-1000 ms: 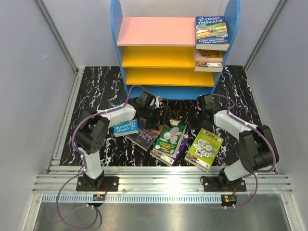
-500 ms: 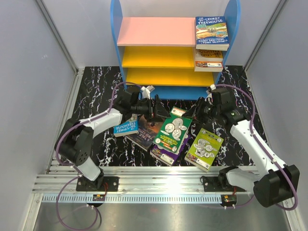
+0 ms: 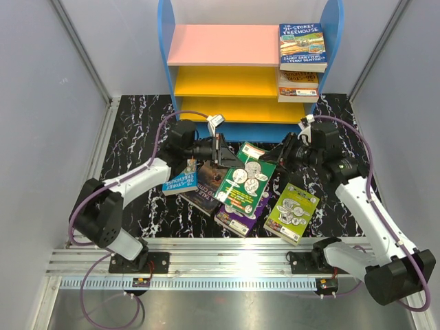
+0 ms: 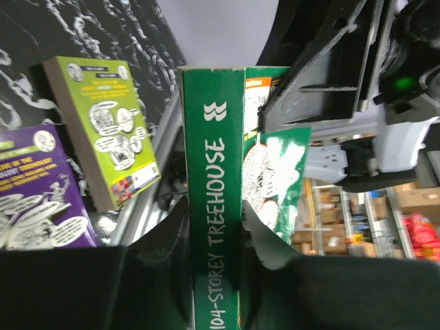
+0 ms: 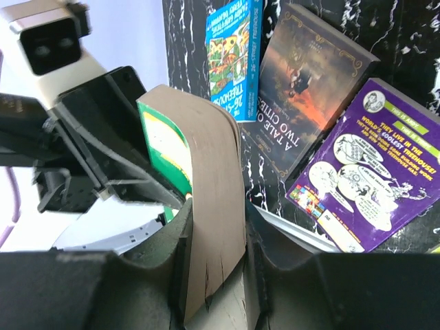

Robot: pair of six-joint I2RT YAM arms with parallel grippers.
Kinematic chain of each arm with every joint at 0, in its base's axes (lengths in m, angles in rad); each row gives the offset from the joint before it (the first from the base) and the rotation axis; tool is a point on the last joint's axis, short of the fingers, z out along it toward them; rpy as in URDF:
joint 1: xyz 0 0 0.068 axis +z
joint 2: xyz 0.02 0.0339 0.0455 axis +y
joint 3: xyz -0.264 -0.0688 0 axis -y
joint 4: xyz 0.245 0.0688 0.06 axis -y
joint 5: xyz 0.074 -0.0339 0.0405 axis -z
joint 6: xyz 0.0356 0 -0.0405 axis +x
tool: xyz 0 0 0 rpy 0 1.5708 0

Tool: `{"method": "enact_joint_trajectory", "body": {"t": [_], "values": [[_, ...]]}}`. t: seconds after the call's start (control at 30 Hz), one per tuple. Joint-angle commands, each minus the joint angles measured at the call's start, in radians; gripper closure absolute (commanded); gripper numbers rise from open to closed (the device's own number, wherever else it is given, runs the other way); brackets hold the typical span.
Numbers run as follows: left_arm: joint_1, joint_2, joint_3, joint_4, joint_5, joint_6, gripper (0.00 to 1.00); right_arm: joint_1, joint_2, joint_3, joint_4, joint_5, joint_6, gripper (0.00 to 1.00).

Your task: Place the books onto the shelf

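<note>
Change noted: a second ago the left gripper (image 3: 223,152) stood spread wide. It has now pressed in on the spine of the green book (image 3: 245,180), and the left wrist view shows one finger on each side of that spine. In the same second the green book has come up off the pile, where it lay flat. It now hangs tilted above the purple book (image 3: 236,217), with one end toward each arm. The right gripper (image 3: 280,157) has not altered and pinches the page edge opposite the spine, a finger on either cover. Judgement: the book is held from both ends, so this reads as a handover or a shared carry toward the shelf (image 3: 206,45). One gripper will probably have to let go before placing. Shelved books (image 3: 302,47) sit at the shelf's right end, on the pink and upper yellow boards. The blue book (image 3: 180,183), brown book (image 3: 205,192), purple book and lime book (image 3: 292,212) remain on the bench (image 3: 134,127). Pose: the left arm has unfolded and reaches forward and rightward, raised over the bench. The right arm has risen, elbow out to the right, forearm angled leftward to the book.
</note>
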Motion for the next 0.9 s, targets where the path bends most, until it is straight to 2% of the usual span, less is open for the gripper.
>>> {"method": "enact_joint_trajectory", "body": {"t": [0.0, 0.03, 0.1, 0.13, 0.17, 0.2, 0.23, 0.3, 0.33, 0.43, 0.53, 0.6, 0.63, 0.67, 0.73, 0.77, 0.87], "values": [[-0.087, -0.052, 0.121, -0.208, 0.044, 0.174, 0.95, 0.01, -0.007, 0.08, 0.15, -0.04, 0.08, 1.0], [-0.09, -0.049, 0.132, -0.228, 0.03, 0.186, 1.0, 0.009, -0.008, 0.09, 0.153, -0.04, 0.084, 1.0], [-0.093, -0.044, 0.173, -0.283, 0.006, 0.206, 1.0, 0.009, -0.008, 0.129, 0.153, -0.043, 0.091, 0.98], [-0.091, -0.044, 0.192, -0.301, -0.022, 0.212, 1.0, 0.009, -0.008, 0.142, 0.155, -0.045, 0.092, 0.87], [-0.091, -0.042, 0.216, -0.311, -0.03, 0.209, 1.0, 0.009, -0.011, 0.161, 0.15, -0.042, 0.089, 0.39], [-0.091, -0.042, 0.269, -0.321, -0.042, 0.208, 1.0, 0.009, -0.01, 0.205, 0.121, -0.02, 0.086, 0.13], [-0.09, -0.041, 0.311, -0.353, -0.071, 0.208, 1.0, 0.009, -0.008, 0.233, 0.094, 0.001, 0.069, 0.01], [-0.09, -0.021, 0.392, -0.399, -0.082, 0.2, 1.0, 0.007, -0.004, 0.332, -0.007, 0.074, 0.042, 0.0], [-0.088, -0.012, 0.484, -0.408, -0.087, 0.176, 1.0, 0.007, -0.001, 0.363, -0.038, 0.096, 0.019, 0.0], [-0.087, 0.019, 0.627, -0.373, -0.099, 0.081, 1.0, 0.007, -0.011, 0.437, -0.083, 0.133, -0.004, 0.0], [-0.079, 0.051, 0.702, -0.253, -0.106, -0.066, 1.0, 0.007, -0.031, 0.451, -0.085, 0.136, 0.011, 0.0], [-0.07, 0.07, 0.738, -0.105, -0.108, -0.163, 1.0, 0.007, -0.042, 0.443, -0.063, 0.135, 0.032, 0.0], [-0.067, 0.074, 0.741, -0.047, -0.12, -0.268, 1.0, 0.007, -0.051, 0.44, -0.054, 0.135, 0.04, 0.0], [-0.061, 0.085, 0.741, 0.072, -0.128, -0.319, 1.0, 0.007, -0.053, 0.437, -0.042, 0.13, 0.046, 0.0], [-0.053, 0.099, 0.747, 0.165, -0.149, -0.445, 1.0, 0.009, -0.054, 0.443, -0.011, 0.126, 0.063, 0.0], [-0.047, 0.106, 0.753, 0.231, -0.156, -0.478, 1.0, 0.007, -0.053, 0.455, 0.006, 0.116, 0.068, 0.0], [-0.029, 0.11, 0.756, 0.276, -0.194, -0.536, 1.0, 0.007, -0.036, 0.494, 0.032, 0.097, 0.088, 0.0]]}}
